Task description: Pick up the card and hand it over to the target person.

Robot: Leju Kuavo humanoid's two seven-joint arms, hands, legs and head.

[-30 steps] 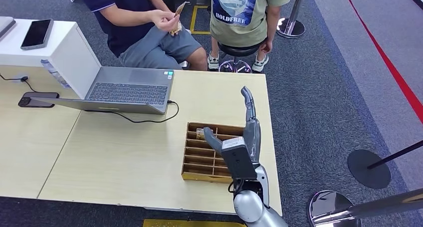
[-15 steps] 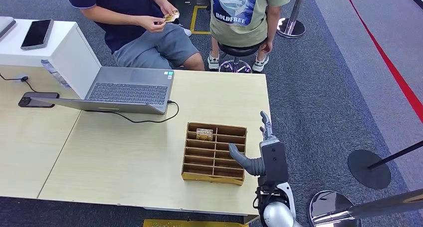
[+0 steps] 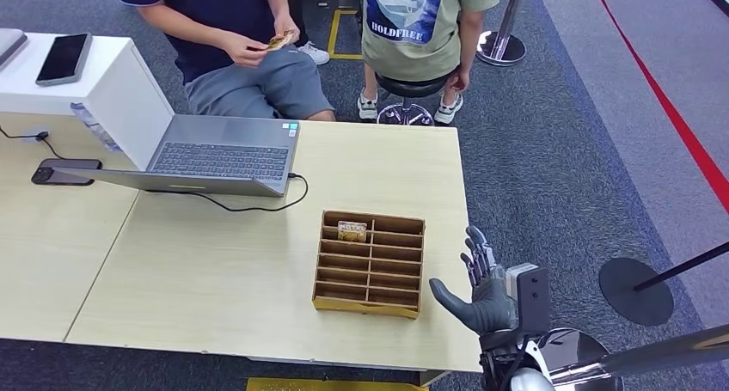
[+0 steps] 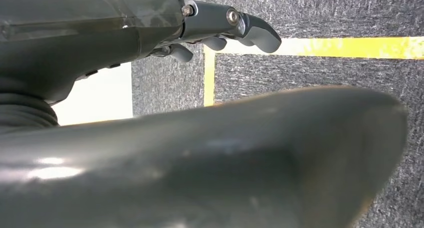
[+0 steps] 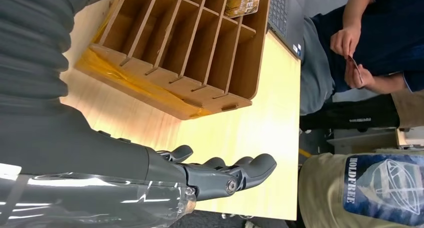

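Note:
A seated person in a navy shirt holds a brown card (image 3: 279, 40) in both hands beyond the table's far edge; the right wrist view shows the same card (image 5: 353, 66). Another brown card (image 3: 352, 231) lies in the far left slot of the wooden divider tray (image 3: 371, 298), and appears again as the card (image 5: 242, 1) in the tray (image 5: 150, 90). My right hand (image 3: 484, 293) hovers off the table's right front corner, right of the tray, fingers spread and holding nothing (image 5: 220, 175). My left hand (image 4: 227, 30) hangs over grey carpet, fingers loosely extended and empty.
An open laptop (image 3: 219, 161) with a black cable sits far left of the tray. A white box (image 3: 94, 82) carries a phone (image 3: 64, 58). A second person in an olive shirt (image 3: 421, 17) sits on a stool. Stanchion bases (image 3: 636, 290) stand on the right.
My right hand has drawn back from over the tray and dropped to the table's right front corner. The seated person has lowered the card and now holds it in both hands.

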